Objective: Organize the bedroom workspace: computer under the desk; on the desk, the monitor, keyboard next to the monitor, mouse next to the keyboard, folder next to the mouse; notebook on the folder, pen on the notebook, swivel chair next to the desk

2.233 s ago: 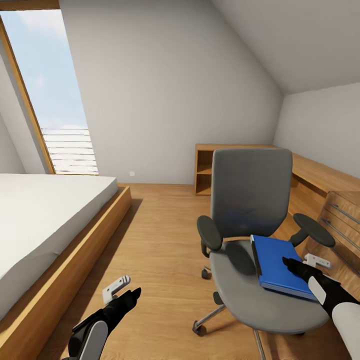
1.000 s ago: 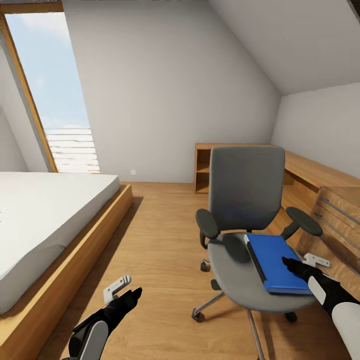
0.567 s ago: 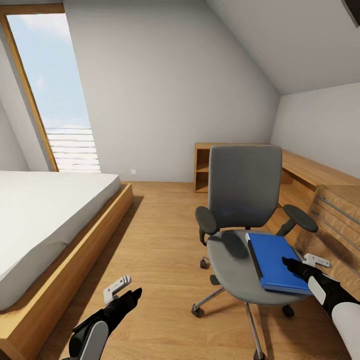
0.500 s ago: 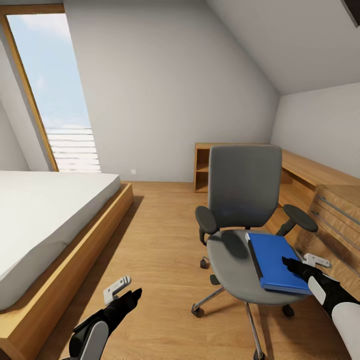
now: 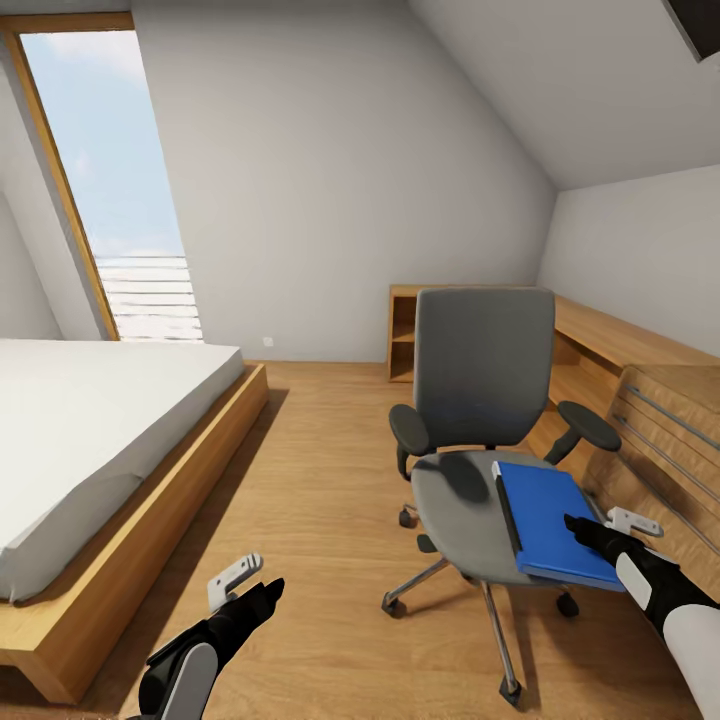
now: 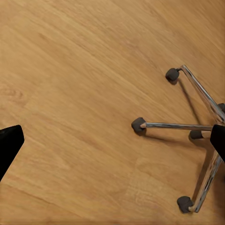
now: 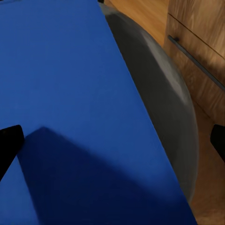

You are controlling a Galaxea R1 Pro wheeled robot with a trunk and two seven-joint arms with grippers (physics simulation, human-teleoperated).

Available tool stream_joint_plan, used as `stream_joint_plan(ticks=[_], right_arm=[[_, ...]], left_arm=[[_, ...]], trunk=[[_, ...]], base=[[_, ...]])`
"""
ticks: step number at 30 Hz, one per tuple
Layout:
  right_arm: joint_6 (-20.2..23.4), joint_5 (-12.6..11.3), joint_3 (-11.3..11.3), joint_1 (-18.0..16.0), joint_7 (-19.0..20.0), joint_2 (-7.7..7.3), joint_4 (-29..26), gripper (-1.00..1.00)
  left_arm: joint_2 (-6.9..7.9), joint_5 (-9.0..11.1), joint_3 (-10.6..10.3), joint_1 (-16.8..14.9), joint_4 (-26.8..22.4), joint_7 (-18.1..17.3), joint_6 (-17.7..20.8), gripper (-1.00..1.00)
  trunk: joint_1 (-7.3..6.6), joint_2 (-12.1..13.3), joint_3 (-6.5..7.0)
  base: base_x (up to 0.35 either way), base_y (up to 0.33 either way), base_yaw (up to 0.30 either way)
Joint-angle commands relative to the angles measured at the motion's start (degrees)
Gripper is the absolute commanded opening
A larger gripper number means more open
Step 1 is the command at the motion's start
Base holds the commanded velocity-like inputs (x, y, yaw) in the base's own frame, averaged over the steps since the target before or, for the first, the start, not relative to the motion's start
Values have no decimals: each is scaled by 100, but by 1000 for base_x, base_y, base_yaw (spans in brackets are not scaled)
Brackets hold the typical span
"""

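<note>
The grey swivel chair stands on the wood floor at centre right, its back towards the far wall. On the right half of its seat lies the blue folder, flat. My right gripper hangs open just over the folder's near right edge; in the right wrist view the folder lies close beneath the right gripper, with the grey seat beside it. My left gripper is open and empty, low over the floor at the lower left. In the left wrist view the left gripper faces the chair's chrome base.
A low bed with an oak frame fills the left side. An oak shelf-and-drawer unit runs along the right wall close behind the chair. A tall window is at the back left. Open floor lies between bed and chair.
The whole view has shifted: the camera has drawn back and up, so more of the chair's base shows. The folder still lies on the seat. Both grippers stay open.
</note>
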Motion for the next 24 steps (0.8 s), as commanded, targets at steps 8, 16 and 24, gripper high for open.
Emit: stream_joint_plan(ticks=[8, 16, 24], right_arm=[[33, -41, -5, 2, 23, 0, 175, 100], [33, -41, -6, 2, 23, 0, 169, 100], [32, -41, -5, 2, 23, 0, 167, 100]], left_arm=[[0, 62, -3, -3, -8, 55, 10, 100], [0, 62, -3, -3, -5, 55, 13, 100], [0, 62, -3, -3, -2, 55, 10, 100]], trunk=[[0, -2, -7], [0, -2, -7], [0, -2, -7]], base=[[-5, 0, 0], [-200, 0, 0], [-51, 0, 0]])
